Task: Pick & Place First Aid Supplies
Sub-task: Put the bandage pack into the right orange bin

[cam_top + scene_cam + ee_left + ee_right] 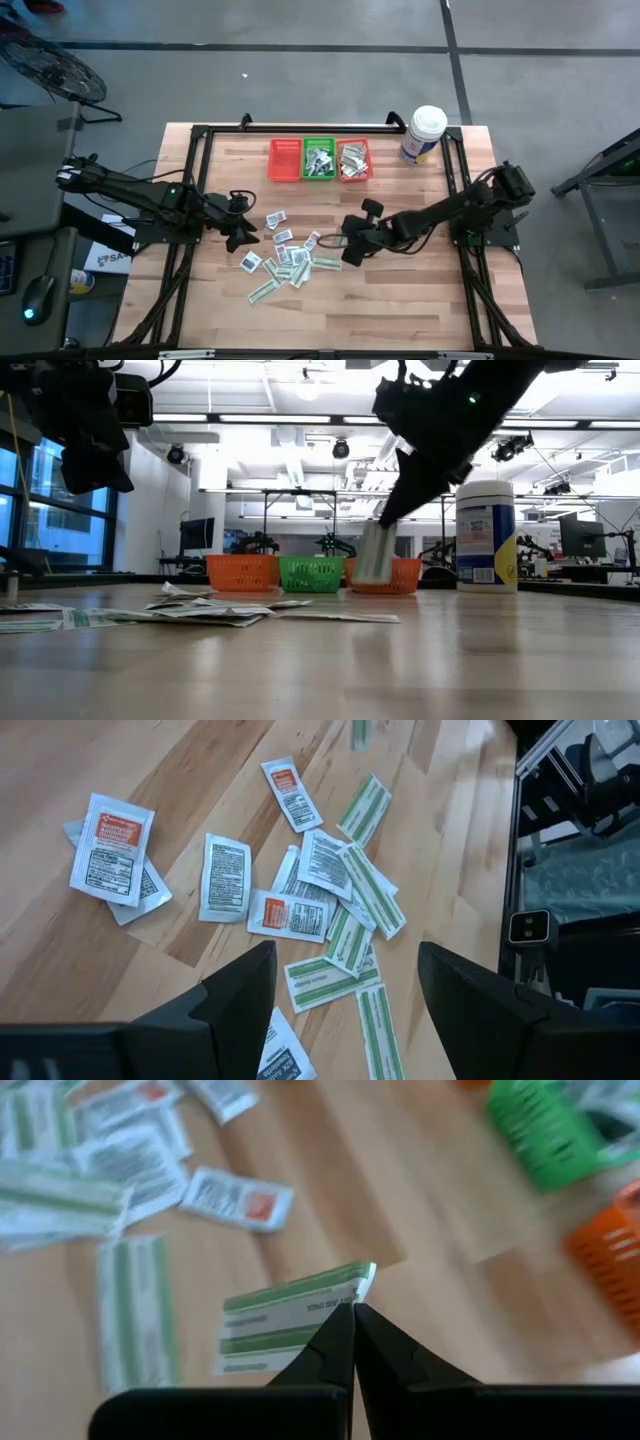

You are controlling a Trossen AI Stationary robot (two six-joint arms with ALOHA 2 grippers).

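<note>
Wooden table [400, 300], right pincer [353, 1308] pinching green-and-white strip [290, 1315], closeup only.

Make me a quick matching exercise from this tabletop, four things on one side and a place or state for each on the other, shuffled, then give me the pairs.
Things:
1. right gripper
2. left gripper
3. white tub
4. green basket

States or places:
A. between two orange-red baskets
B. open above the scattered packets
C. shut on a green-and-white strip, lifted off the table
D. upright near the table's far right corner

Pairs: 1-C, 2-B, 3-D, 4-A
</note>
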